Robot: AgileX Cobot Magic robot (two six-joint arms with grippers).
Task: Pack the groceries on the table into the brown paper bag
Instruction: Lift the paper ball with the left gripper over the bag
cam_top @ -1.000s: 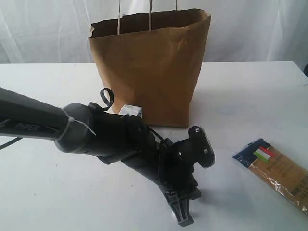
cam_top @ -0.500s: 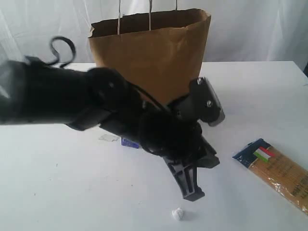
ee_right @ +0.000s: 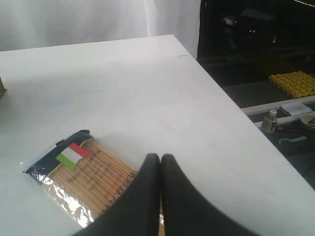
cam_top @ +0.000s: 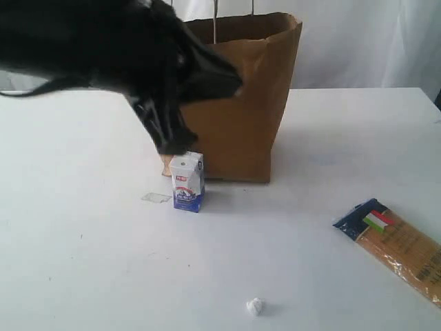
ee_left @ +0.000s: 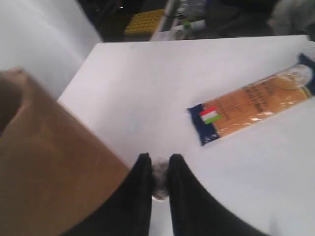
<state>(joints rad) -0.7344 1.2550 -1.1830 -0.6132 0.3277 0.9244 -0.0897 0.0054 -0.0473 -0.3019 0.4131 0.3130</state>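
In front of the brown paper bag (cam_top: 234, 103) stands the small white-blue carton (cam_top: 187, 183), so the left jaws, narrow with a pale scrap (ee_left: 160, 179) between them, would do best to spread wider and drop squarely, while the right jaws are closed.

One brown paper bag (cam_top: 241, 103) fills the upper centre of the exterior view, with two thin white handle strands (cam_top: 215, 14) showing above its rim. On the one white table (cam_top: 83, 262) there are two groceries. One is a small white-blue carton (cam_top: 187, 183) left of centre, and the other is a long pasta packet (cam_top: 403, 245) at lower right (this one packet also shows in both wrist views). There are two bits of litter: one crumpled white scrap (cam_top: 255, 306) at bottom centre and one clear scrap (cam_top: 156, 198) left of the carton. One blurred black arm (cam_top: 103, 41) crosses the upper left. There are two grippers, the left gripper (ee_left: 160, 157) and the right gripper (ee_right: 159, 157), each with two black fingers (ee_left: 140, 196).
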